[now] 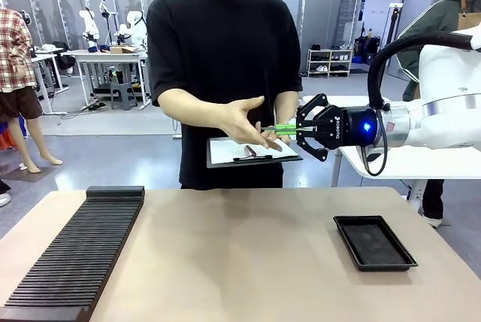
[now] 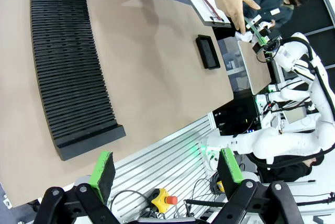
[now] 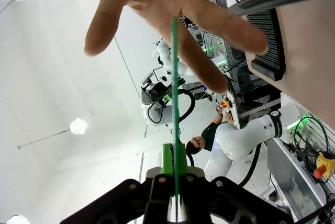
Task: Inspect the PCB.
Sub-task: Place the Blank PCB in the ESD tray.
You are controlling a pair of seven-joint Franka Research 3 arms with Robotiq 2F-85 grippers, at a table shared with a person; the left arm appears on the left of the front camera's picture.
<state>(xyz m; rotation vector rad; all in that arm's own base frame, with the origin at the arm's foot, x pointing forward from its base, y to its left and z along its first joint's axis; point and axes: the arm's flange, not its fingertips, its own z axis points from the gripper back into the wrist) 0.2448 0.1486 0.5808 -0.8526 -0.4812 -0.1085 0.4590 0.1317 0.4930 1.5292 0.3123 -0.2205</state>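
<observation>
Right hand [image 1: 298,131] pinches the PCB [image 1: 279,129] by one edge in mid-air, far end at person's palm [image 1: 244,123]. Left hand [image 2: 166,166] is spread and idle. Best to hold it level and release only once it's gripped.

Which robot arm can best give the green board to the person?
The right. Its gripper is shut on the PCB, right at the person's open hand. The left gripper is open and holds nothing, back at the table's near edge.
</observation>
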